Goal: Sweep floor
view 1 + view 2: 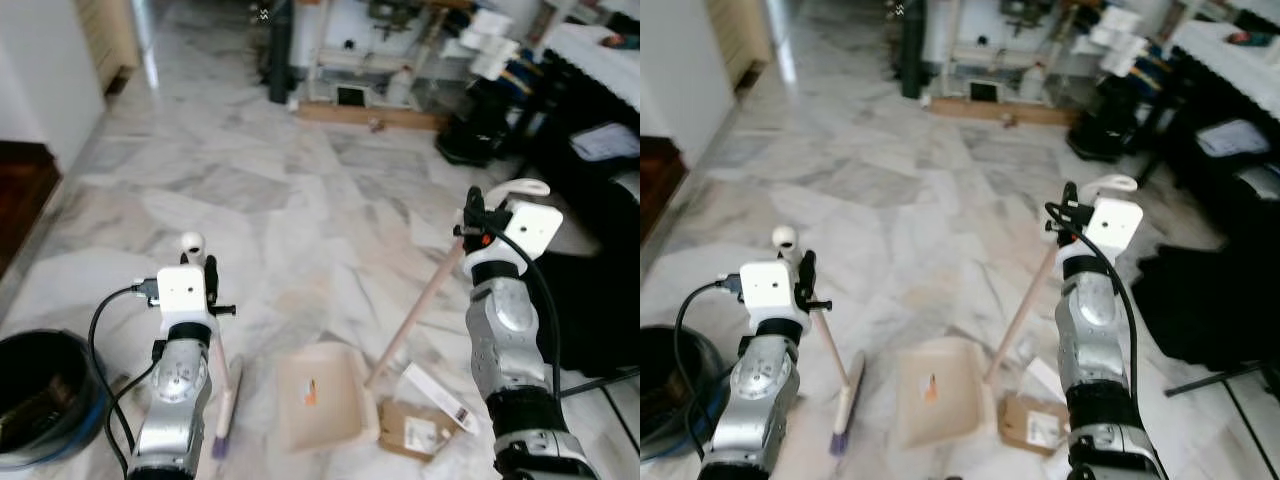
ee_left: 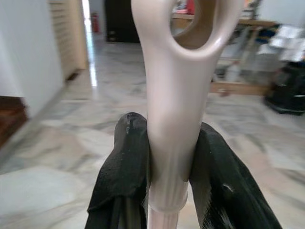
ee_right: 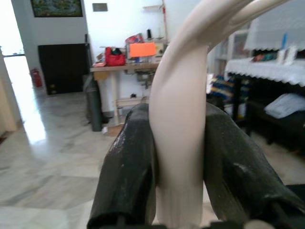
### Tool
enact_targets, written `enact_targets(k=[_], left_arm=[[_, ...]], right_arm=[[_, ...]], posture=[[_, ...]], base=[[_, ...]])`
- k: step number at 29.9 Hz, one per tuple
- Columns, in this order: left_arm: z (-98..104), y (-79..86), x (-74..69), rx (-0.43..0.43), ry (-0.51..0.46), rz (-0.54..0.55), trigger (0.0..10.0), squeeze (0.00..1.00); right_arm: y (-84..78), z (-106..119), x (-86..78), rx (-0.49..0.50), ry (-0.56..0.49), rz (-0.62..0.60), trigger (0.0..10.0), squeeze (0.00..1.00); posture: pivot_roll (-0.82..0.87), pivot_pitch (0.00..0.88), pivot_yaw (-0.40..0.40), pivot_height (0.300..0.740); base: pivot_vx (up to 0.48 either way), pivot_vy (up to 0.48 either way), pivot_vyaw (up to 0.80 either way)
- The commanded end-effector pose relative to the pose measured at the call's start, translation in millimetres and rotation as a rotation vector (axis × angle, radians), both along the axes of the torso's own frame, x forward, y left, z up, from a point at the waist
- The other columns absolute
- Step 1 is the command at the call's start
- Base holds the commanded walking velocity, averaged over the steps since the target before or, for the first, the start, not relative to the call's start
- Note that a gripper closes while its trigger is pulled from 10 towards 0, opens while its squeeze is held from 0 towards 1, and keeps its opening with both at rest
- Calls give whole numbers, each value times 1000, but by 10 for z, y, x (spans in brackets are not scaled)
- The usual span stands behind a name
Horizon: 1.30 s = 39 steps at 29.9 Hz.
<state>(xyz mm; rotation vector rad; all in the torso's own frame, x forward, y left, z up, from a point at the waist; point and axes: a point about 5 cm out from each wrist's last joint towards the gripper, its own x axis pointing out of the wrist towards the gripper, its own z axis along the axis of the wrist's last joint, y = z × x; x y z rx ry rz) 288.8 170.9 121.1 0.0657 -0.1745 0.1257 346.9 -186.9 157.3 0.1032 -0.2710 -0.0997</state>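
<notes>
Marble floor [image 1: 300, 210]. Dustpan [image 1: 318, 395] flat on it, its long handle [image 1: 415, 315] rising rightward to the right gripper [image 1: 472, 218], clamped on the handle top. Broom [image 1: 830, 375] just left of dustpan, bristles down; left gripper [image 1: 806, 278] clamped on its handle. Cardboard scrap [image 1: 415, 430] beside dustpan's right edge.

I am not finding any text, brand or number that I can read. The flat cardboard piece [image 1: 416, 431] on the floor is carrying a white label, and the white box [image 1: 436, 396] beside it is showing a dark strip like a barcode, but the print on both is too small for me. The orange sign [image 3: 142, 49] on the far table is looking blank.
</notes>
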Motion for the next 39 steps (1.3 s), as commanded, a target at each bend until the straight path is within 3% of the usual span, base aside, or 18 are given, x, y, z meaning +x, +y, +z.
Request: enact_targets(k=[1, 29, 39], left_arm=[[76, -16, 8, -7, -43, -6, 10000, 0], [105, 22, 58, 7, -54, -21, 10000, 0], [143, 31, 75, 9, -64, -25, 10000, 0]], right_arm=[[-3, 120, 21, 2, -45, -4, 10000, 0], [21, 151, -4, -8, -71, -15, 10000, 0], [14, 169, 1, -8, -77, -24, 10000, 0]], posture=[[79, 73, -136, 740], [75, 22, -109, 740], [76, 52, -101, 740]], base=[[0, 0, -800], [0, 0, -800], [0, 0, -800]])
